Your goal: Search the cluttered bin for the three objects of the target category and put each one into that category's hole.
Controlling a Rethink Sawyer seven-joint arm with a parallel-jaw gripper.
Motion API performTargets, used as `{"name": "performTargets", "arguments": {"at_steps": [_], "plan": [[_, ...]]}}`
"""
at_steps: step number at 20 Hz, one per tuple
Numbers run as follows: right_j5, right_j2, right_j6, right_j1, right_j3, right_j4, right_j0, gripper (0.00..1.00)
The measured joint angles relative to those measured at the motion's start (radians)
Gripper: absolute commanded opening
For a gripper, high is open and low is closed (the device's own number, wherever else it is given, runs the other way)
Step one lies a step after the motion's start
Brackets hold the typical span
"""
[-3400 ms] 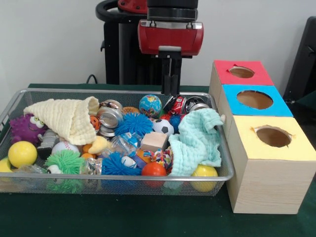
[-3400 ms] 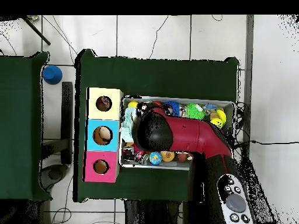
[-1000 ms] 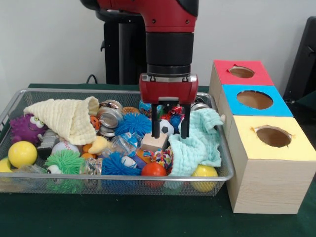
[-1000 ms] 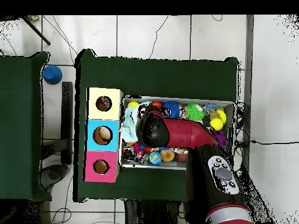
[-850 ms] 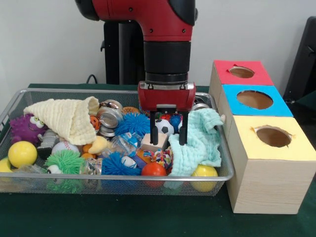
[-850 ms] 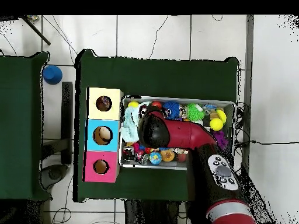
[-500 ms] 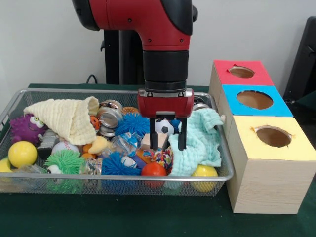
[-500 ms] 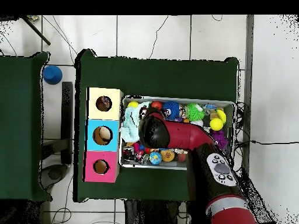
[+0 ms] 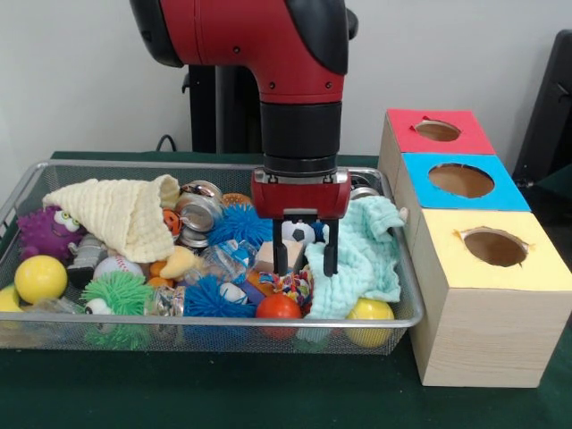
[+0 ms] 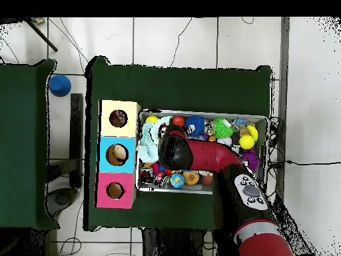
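Front view has the red arm standing straight down into the wire bin [image 9: 27,183], its gripper [image 9: 305,259] hanging with the two black fingers [image 9: 330,255] spread apart, the left one in front of a small wooden block [image 9: 271,256]. The block sits mostly left of the gap between them, though from here I can't quite say whether either finger touches it. Just behind the block is a soccer ball [image 9: 298,232], and to the right of it a pale green cloth [image 9: 362,255] lies heaped against the bin's right end. Left of the block there are spiky blue balls [image 9: 239,223], a green spiky ball [image 9: 116,293], a cream cloth [image 9: 121,213] rolled like a cone, a purple toy [image 9: 43,231] and a yellow ball [image 9: 39,278]. A red ball [image 9: 278,307] rests in front of the block by the bin's near rim. Beside the bin stand three wooden boxes in a row, each with a round hole on top: the yellow box [image 9: 492,268] nearest, then the blue box [image 9: 460,181], then the red box [image 9: 436,132]. From overhead, the arm [image 10: 206,157] covers the middle of the bin, so the block is hidden there.
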Motion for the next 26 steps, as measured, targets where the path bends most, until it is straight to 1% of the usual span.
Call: {"name": "performTargets", "arguments": {"at_steps": [18, 26], "plan": [[-0.008, -0.019, 0.000, 0.016, 0.002, 0.000, 0.001, 1.00], [-0.015, -0.055, 0.000, 0.040, 0.009, 0.001, 0.002, 1.00]]}}
